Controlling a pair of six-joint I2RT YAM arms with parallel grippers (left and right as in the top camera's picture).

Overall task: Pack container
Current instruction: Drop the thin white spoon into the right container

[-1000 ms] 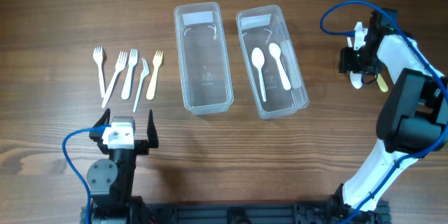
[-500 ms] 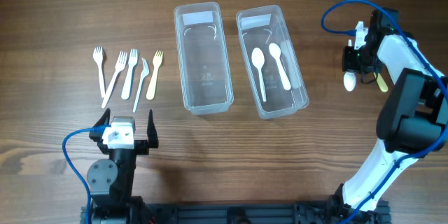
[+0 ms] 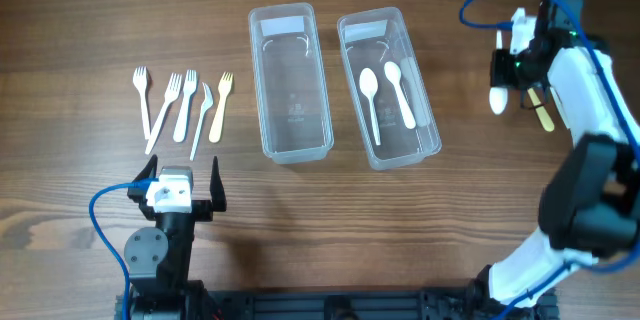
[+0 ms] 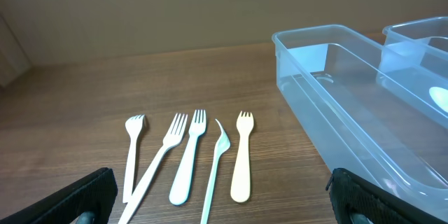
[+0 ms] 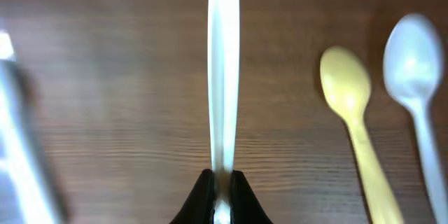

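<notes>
The right gripper [image 3: 506, 68] sits at about 2 o'clock on the table [image 3: 100, 230], its jaws pressed together on the handle of a white spoon [image 3: 497, 100]; in the wrist view the black fingertips [image 5: 204, 194] pinch the thin handle, which runs straight toward 12 o'clock and out of the picture; whether the spoon's bowl touches the wood I cannot tell; from above, its bowl points toward 6 o'clock, just below the claw; a yellow spoon [image 5: 348, 105] lies on the wood at 3 o'clock of the held one, apart from it, and a pale spoon [image 5: 414, 49] lies just beyond that; the right container [image 3: 418, 70] stands near the centre, toward 1 o'clock, with two white spoons [image 3: 369, 88] lying lengthwise side by side inside it; the left container [image 3: 292, 100] stands just beside it at its 9 o'clock, parallel, apart by a narrow gap; a row of forks [image 3: 185, 105] lies at 9 o'clock on the table, the one nearest the containers a cream fork [image 3: 221, 107]; the left gripper [image 3: 184, 172] sits at about 7 o'clock, its jaws spread wide and holding nothing, the forks lying ahead of it at its 12 o'clock.
</notes>
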